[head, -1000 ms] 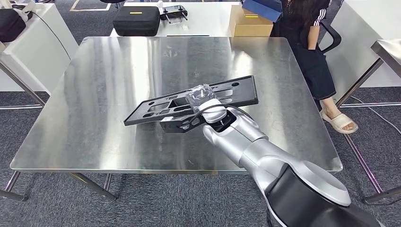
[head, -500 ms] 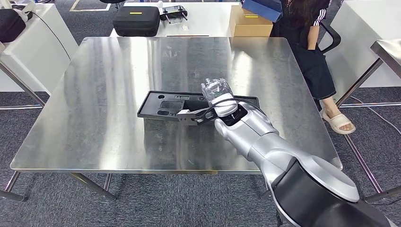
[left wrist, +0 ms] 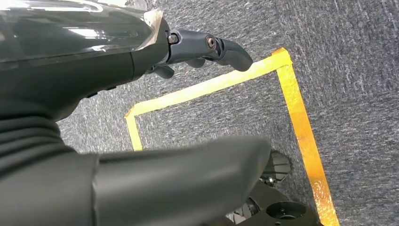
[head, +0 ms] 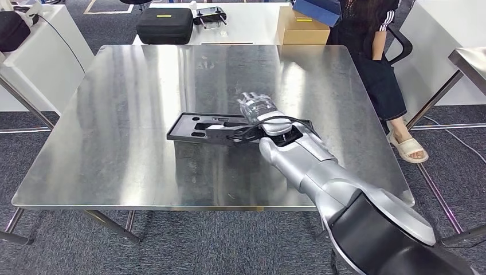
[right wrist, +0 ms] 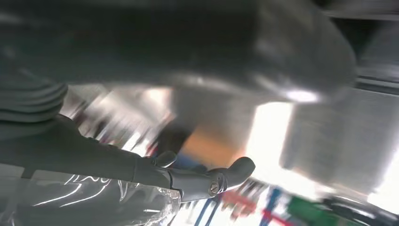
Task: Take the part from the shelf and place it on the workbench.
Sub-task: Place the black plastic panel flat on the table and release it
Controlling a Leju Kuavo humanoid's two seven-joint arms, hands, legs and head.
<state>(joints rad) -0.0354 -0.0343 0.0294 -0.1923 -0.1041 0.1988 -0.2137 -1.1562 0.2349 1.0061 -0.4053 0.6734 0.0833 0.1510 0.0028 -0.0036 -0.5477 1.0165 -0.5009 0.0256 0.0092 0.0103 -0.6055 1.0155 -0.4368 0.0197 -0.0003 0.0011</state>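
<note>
The black flat part [head: 198, 127], a long plate with cut-outs, lies flat on the steel workbench [head: 132, 86], near its middle. My right hand [head: 261, 109], under a clear cover, sits at the part's far right edge with its fingers stretched out over the table. In the right wrist view the right hand [right wrist: 141, 174] has its dark fingers [right wrist: 211, 179] straight and nothing between them and the thumb. My left hand [left wrist: 141, 61] hangs over the carpet, its fingers [left wrist: 221, 49] apart and holding nothing.
A person [head: 375, 51] sits at the bench's far right corner. Behind the bench a white table carries a black case [head: 166, 24] and a cardboard box [head: 302, 27]. Another steel table edge [head: 470, 60] is at the right. Yellow tape [left wrist: 296, 117] marks the floor.
The part was tilted in my right hand's grip a second ago; it came down flat onto the bench. The hand's fingers have since straightened off it.
</note>
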